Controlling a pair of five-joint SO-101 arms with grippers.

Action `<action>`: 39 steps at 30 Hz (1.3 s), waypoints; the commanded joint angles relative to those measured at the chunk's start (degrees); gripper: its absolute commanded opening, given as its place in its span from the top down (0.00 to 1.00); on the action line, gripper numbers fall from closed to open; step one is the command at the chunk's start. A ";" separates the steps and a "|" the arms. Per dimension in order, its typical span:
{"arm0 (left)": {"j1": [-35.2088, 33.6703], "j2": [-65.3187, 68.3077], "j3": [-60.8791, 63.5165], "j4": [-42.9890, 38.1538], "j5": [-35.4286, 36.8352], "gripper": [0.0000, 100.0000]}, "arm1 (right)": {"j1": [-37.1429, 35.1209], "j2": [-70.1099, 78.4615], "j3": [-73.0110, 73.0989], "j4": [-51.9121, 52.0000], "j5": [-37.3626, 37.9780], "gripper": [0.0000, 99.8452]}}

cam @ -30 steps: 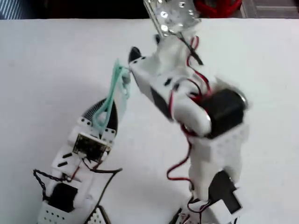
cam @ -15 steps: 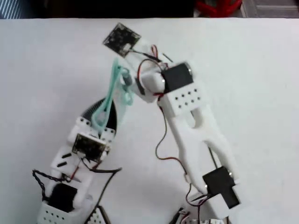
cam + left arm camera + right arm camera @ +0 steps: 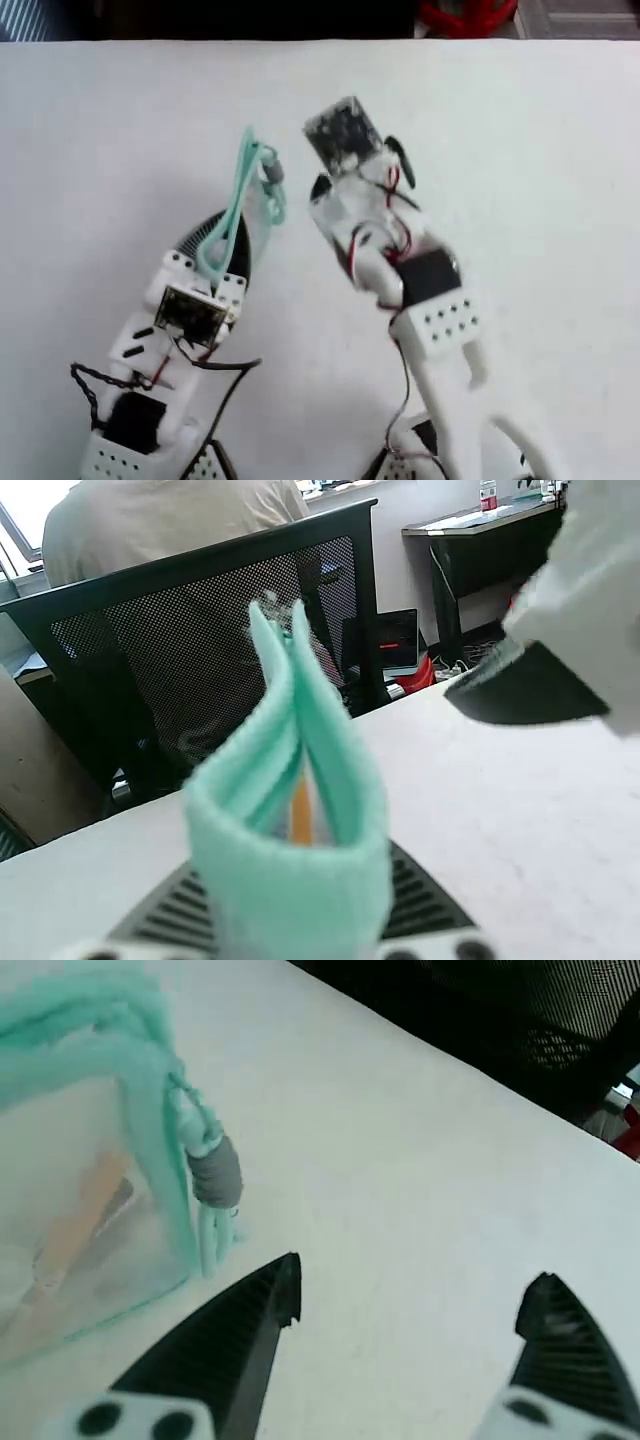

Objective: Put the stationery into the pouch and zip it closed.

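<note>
The pouch (image 3: 246, 195) is standing upright near the table's (image 3: 530, 150) middle, with a pencil (image 3: 300, 816) inside. The left claw (image 3: 222, 242) is clamping its near end. The right claw (image 3: 410, 1295) is hanging wide apart just beside the zip pull (image 3: 216, 1174), touching nothing.

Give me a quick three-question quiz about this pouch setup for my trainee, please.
1. True or false: the right pincer is shut on the zipper pull.
2. Which one holds the pouch up off the table? A) the left pincer B) the right pincer C) neither
3. What colour is the slim stationery item inside the pouch?

Key:
1. False. It is open, beside the pull and not touching it.
2. A
3. Orange
</note>
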 commanded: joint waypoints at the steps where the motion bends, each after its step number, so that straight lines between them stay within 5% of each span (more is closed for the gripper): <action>1: -1.10 0.22 2.46 0.53 -0.26 0.96 | -4.09 -7.08 8.09 -6.37 -0.35 0.66; 8: -1.19 0.22 2.64 0.53 -0.26 0.96 | -11.47 -0.57 8.44 -14.81 2.90 0.72; 18: -1.10 0.22 3.96 -0.97 -0.26 0.96 | -8.75 14.02 5.80 -29.76 2.81 0.67; 39: -0.84 0.22 3.96 -0.97 -0.26 0.96 | -7.78 24.22 0.18 -39.16 2.73 0.67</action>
